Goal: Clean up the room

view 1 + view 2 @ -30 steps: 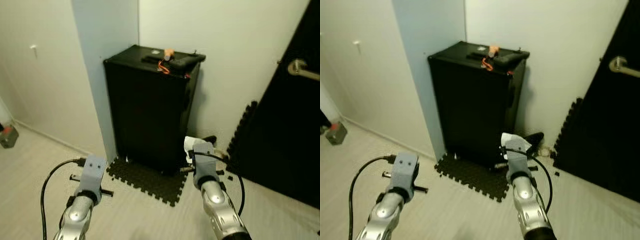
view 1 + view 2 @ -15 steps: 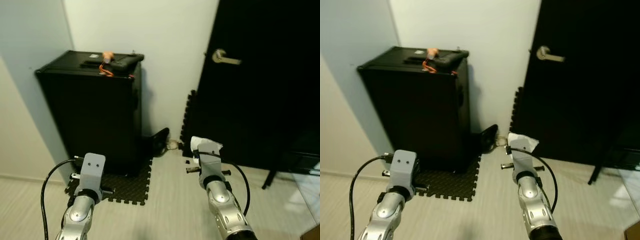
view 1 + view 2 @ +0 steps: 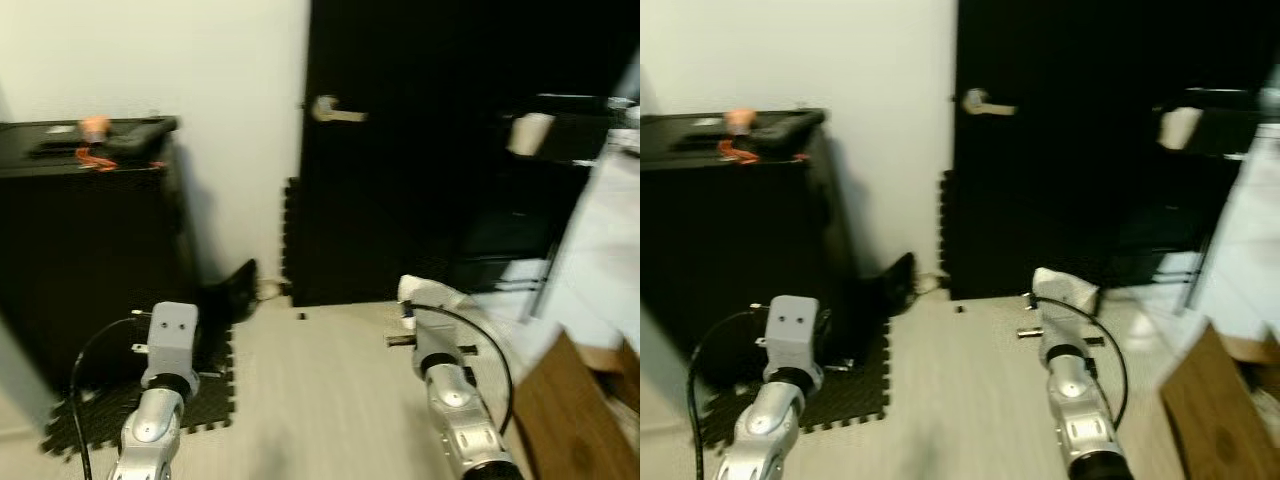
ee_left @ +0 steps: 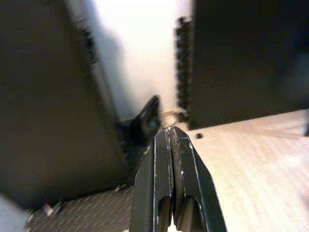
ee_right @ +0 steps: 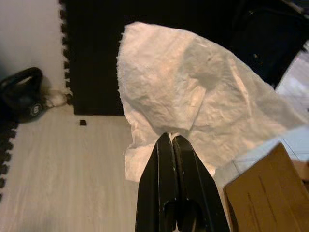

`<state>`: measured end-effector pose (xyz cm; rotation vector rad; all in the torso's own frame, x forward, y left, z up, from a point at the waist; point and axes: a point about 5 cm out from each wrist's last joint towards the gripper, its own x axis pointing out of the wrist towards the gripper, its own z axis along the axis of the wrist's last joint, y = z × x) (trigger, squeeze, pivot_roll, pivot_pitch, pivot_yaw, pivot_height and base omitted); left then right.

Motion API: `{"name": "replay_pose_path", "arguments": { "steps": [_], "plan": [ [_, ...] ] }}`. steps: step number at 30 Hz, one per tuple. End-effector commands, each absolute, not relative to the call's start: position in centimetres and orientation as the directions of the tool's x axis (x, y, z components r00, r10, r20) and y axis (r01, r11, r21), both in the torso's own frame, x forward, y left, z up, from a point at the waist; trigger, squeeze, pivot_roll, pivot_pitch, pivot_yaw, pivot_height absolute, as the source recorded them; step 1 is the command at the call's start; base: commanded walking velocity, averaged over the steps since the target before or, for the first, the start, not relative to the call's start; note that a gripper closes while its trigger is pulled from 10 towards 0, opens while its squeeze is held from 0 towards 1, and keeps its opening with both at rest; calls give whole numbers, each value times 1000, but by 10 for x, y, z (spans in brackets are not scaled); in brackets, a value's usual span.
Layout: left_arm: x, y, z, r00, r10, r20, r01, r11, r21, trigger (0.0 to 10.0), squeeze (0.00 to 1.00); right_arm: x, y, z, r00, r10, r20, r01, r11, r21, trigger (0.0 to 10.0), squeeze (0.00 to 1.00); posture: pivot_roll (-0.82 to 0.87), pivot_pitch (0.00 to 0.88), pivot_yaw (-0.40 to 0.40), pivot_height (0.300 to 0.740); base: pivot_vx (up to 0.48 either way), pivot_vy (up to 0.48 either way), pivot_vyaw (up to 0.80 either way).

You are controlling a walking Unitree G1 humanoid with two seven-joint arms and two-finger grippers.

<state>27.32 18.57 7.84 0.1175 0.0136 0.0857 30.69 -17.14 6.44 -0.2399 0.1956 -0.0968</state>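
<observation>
Right pincer [image 5: 172, 140] clamped tight on white tissue [image 5: 193, 106], held above the floor [image 3: 320, 400] in front of the black door [image 3: 420, 150]. Left pincer [image 4: 171, 140] closed, empty, near the mat [image 3: 100, 420] left of the door. Cardboard box [image 3: 575, 410] lies right of the door.

Motion blur; dim, soft indoor light.

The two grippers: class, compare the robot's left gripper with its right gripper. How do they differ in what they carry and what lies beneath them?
The right gripper is shut on a crumpled white tissue; the left gripper is shut on nothing. The left gripper hangs over the black foam mat beside the black cabinet; the right gripper hangs over pale floor near a cardboard box. Both have two long black fingers pressed together.
</observation>
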Motion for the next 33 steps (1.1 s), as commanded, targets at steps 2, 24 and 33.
{"name": "replay_pose_path", "arguments": {
  "steps": [2, 24, 33],
  "plan": [
    [271, 182, 72, 996, 75, -42, -70, 991, 113, 10000, 0, 308, -173, 66, 978, -118, -174, 73, 968, -241, 10000, 0, -27, 9, -29, 740, 0, 0, -800],
    [280, 178, 72, 993, 47, -109, -46, 999, 12, 10000, 0, 315, -173, 71, 979, -121, -162, 81, 969, -234, 10000, 0, -33, 12, -25, 740, 0, 0, -800],
    [282, 175, 69, 984, 1, -176, 9, 998, 59, 10000, 0, 317, -173, 73, 980, -121, -156, 83, 969, -231, 10000, 0, -31, 13, -26, 740, 0, 0, -800]
  ]
}}
